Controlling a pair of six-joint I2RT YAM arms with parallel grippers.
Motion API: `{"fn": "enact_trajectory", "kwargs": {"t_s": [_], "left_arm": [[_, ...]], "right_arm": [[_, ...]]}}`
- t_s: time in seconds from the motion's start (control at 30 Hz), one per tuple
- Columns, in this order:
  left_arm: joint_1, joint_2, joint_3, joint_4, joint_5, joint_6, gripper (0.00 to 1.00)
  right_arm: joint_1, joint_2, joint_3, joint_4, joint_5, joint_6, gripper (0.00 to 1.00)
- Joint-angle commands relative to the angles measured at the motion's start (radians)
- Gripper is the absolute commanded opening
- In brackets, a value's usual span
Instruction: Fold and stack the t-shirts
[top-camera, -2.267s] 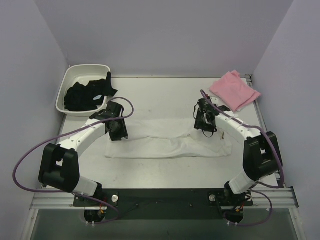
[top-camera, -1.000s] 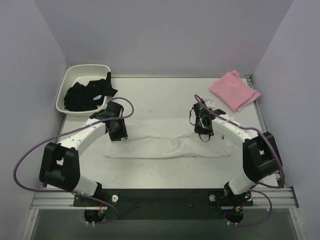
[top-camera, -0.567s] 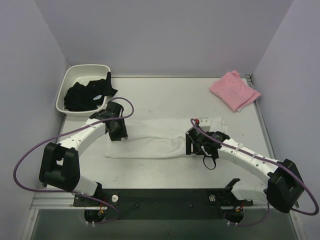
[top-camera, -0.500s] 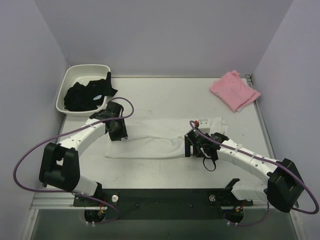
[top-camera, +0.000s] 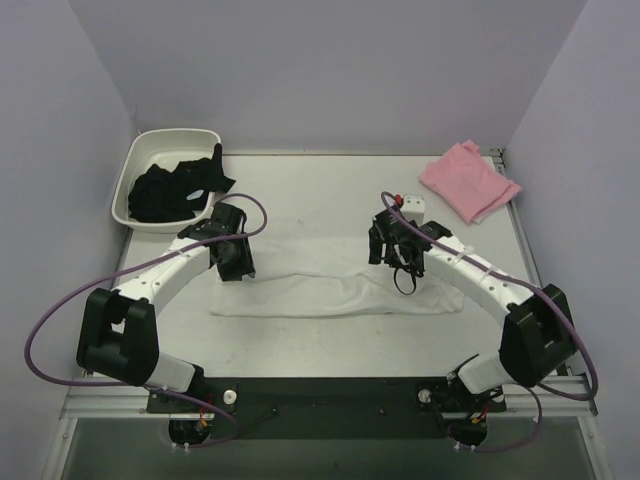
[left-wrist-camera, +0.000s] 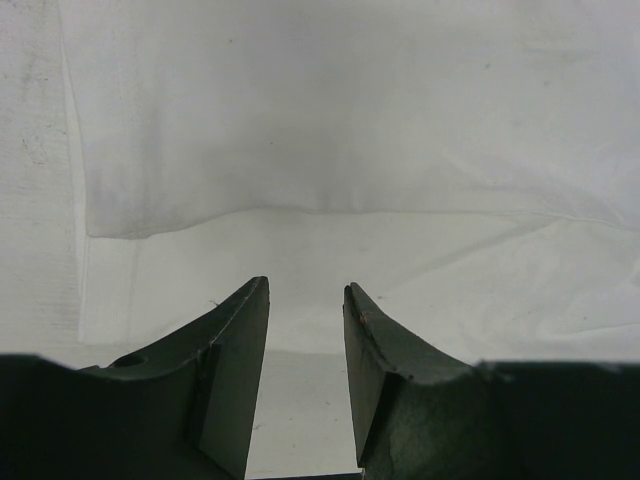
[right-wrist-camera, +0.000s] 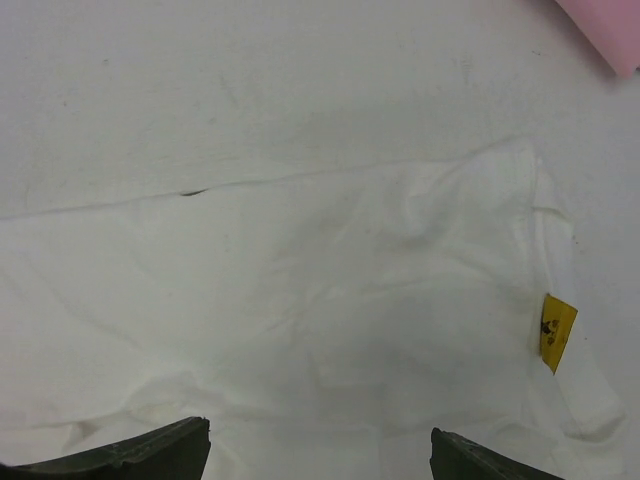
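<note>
The white t-shirt (top-camera: 320, 280) lies folded into a long band across the middle of the table. Its yellow neck tag (right-wrist-camera: 557, 332) shows at its right end. My left gripper (top-camera: 238, 268) hovers over the band's left end. Its jaws (left-wrist-camera: 305, 290) stand partly open above the cloth (left-wrist-camera: 350, 120), with nothing between them. My right gripper (top-camera: 392, 250) hangs wide open over the band's right part (right-wrist-camera: 330, 300). Its fingertips (right-wrist-camera: 320, 450) are far apart and empty. The pink t-shirt (top-camera: 468, 180) lies folded at the back right corner, and its edge (right-wrist-camera: 610, 25) shows in the right wrist view.
A white tub (top-camera: 130, 170) holding black garments (top-camera: 180, 188) stands at the back left. Purple walls close in the table on the left, back and right. The arms' mounting rail (top-camera: 330, 395) runs along the near edge.
My right gripper has gone from shut to wide open, letting go of the white t-shirt. Its arm swung toward the near edge and came back over the shirt's right part. The left arm stayed still.
</note>
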Motion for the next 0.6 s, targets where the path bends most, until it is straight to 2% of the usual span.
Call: {"fn": "enact_trajectory", "kwargs": {"t_s": [0.0,0.33,0.4,0.57], "left_arm": [[0.003,-0.033,0.013,0.013,-0.002,0.011,0.46],[0.003,-0.038,0.004,0.017,0.007,0.014,0.46],[0.005,-0.033,0.006,0.022,0.010,0.014,0.46],[0.005,-0.029,0.004,0.025,0.015,0.014,0.46]], "right_arm": [[-0.088,0.128,0.070,0.017,-0.040,-0.064,0.91],[-0.135,0.255,0.091,0.059,-0.124,-0.068,0.79],[-0.137,0.258,0.084,0.062,-0.131,-0.067,0.72],[-0.137,0.251,0.049,0.069,-0.143,-0.064,0.64]]}}
